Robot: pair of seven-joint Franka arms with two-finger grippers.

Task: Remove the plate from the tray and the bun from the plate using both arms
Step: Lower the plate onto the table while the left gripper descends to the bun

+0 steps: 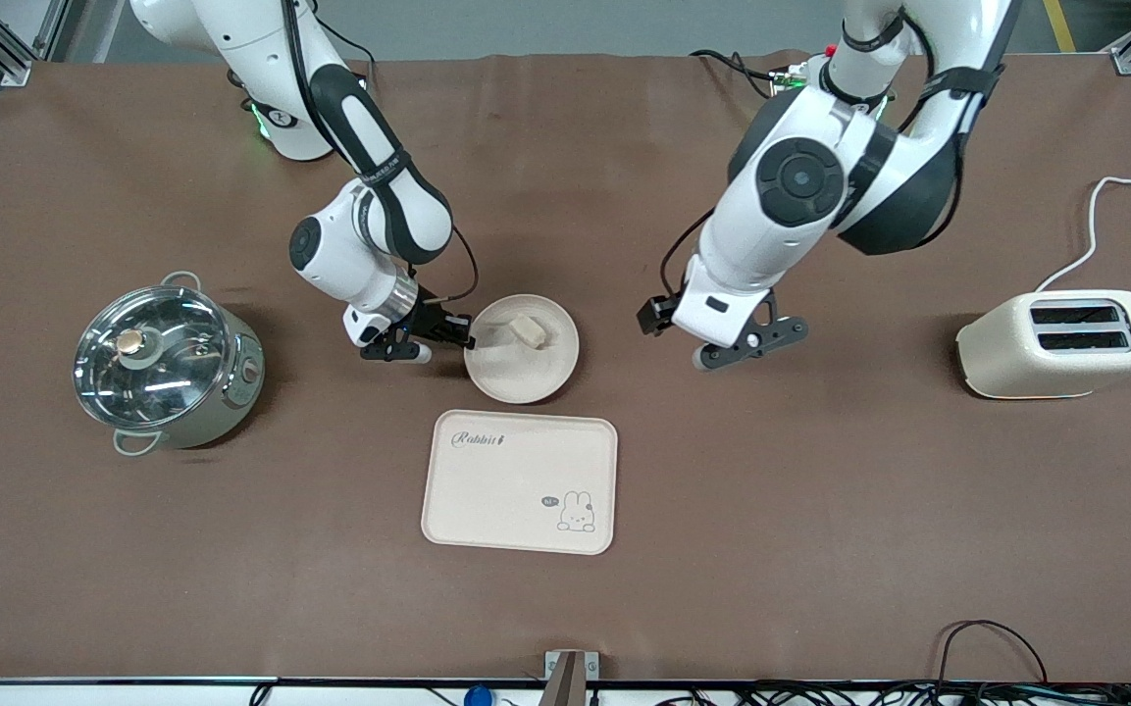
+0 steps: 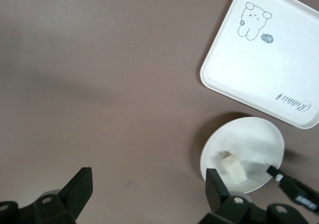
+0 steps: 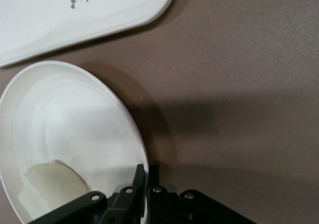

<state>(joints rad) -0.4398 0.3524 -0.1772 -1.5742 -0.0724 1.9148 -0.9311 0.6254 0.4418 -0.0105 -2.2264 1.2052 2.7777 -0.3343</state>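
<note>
While the right gripper point(image 1: 455, 329) has its jaws pinched shut on the rim of the round cream-white plate point(image 1: 522, 349), that plate sits on the brown counter point(image 1: 820, 490) just farther from the front camera than the empty cream rectangular "Rabbit" tray point(image 1: 519, 480). On the plate lies the small pale oblong bun point(image 1: 529, 331) — toward the left arm's end. The left gripper point(image 1: 756, 345) hovers near the plate, jaws spread wide, empty — the nearer free one.
</note>
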